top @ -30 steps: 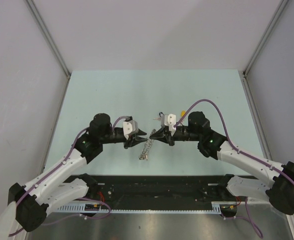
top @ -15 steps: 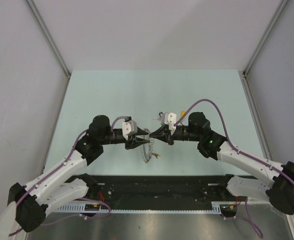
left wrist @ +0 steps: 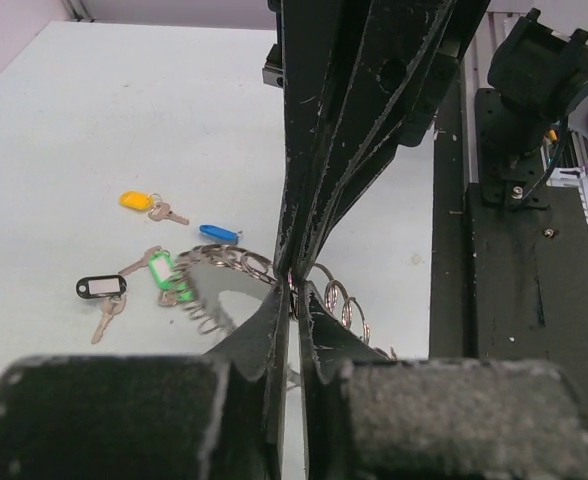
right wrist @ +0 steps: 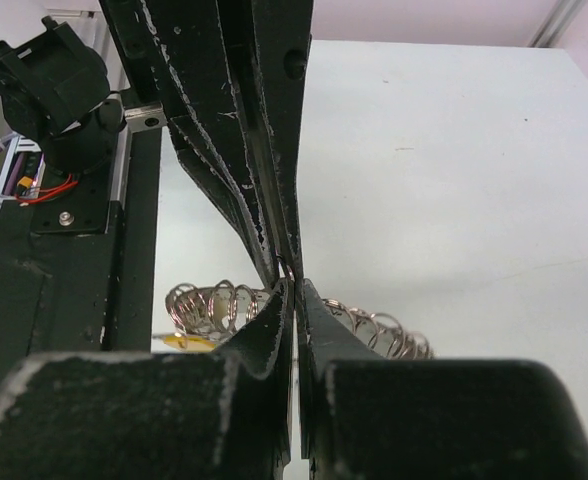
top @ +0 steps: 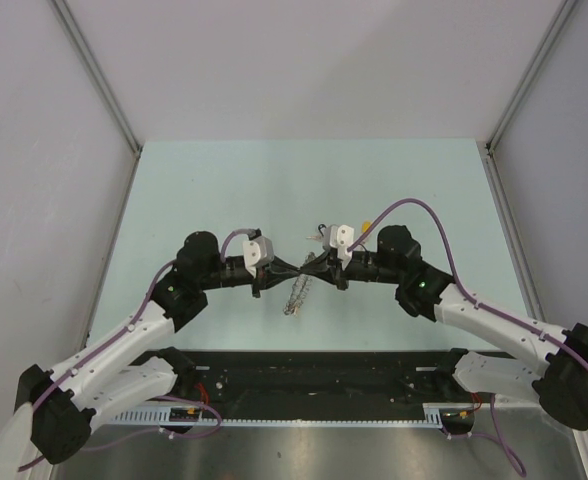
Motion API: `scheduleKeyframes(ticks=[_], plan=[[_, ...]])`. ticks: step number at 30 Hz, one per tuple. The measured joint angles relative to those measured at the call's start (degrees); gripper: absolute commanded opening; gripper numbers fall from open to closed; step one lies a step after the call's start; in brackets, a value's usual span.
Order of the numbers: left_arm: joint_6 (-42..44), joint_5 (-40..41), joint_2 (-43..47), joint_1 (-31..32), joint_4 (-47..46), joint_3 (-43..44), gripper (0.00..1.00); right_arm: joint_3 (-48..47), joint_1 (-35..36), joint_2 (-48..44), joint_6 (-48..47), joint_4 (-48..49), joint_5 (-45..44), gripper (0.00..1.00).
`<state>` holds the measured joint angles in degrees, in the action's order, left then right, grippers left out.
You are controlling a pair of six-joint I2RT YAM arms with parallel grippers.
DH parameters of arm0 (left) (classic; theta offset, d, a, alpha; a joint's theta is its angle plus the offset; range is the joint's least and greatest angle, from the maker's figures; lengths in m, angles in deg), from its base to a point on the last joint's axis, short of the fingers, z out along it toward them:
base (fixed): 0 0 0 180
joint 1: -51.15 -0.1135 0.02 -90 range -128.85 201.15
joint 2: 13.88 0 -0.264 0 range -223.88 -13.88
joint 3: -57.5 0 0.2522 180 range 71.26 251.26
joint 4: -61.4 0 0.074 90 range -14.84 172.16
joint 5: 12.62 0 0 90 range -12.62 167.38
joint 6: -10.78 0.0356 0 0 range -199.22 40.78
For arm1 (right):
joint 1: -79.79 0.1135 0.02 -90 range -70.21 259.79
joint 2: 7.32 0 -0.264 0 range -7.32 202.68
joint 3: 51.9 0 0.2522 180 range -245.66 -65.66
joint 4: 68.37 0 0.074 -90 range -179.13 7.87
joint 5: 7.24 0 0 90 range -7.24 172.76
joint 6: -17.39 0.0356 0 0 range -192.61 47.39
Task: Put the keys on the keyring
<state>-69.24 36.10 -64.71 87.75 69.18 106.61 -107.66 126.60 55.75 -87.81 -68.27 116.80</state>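
The keyring (top: 296, 293), a coiled silver ring, hangs above the table between both grippers. My left gripper (top: 296, 270) and right gripper (top: 307, 268) meet tip to tip, each shut on the ring's wire. In the left wrist view the left gripper (left wrist: 294, 291) pinches the keyring (left wrist: 224, 263), and the right arm's fingers (left wrist: 319, 170) come down from above. The right gripper (right wrist: 294, 287) clamps the keyring (right wrist: 209, 305) in the same way. Loose keys lie on the table: yellow (left wrist: 136, 200), blue (left wrist: 217, 233), green (left wrist: 161, 270) and black (left wrist: 101, 287). The green one lies beside the coil.
A yellow tag (right wrist: 189, 342) shows under the ring's coil; I cannot tell whether it hangs on it. The loose keys (top: 319, 235) lie just behind the right wrist. The black base rail (top: 314, 375) runs along the near edge. Grey walls enclose the pale green table (top: 224, 190).
My left gripper stood open around the ring half a second ago and has now closed on it beside the right gripper's tips. The hanging ring swung slightly. The right gripper stayed shut.
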Motion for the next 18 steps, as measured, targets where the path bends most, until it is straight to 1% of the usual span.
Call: scheduleKeyframes(ticks=[3,7,13,18], plan=[[-0.02,0.66,-0.02,0.04,-0.09,0.0,0.24,0.44,0.0,-0.48,0.17,0.15,-0.33,0.0],[-0.02,1.73,-0.09,0.24,0.02,0.0,0.26,1.09,0.0,-1.38,0.35,0.11,-0.37,0.0],[-0.04,3.02,-0.55,0.26,0.04,0.0,0.25,1.4,0.0,-1.57,0.59,0.13,-0.44,0.0],[-0.37,3.61,-1.09,0.31,0.31,0.0,0.14,1.51,-0.07,-1.66,0.61,0.13,-0.66,0.0]])
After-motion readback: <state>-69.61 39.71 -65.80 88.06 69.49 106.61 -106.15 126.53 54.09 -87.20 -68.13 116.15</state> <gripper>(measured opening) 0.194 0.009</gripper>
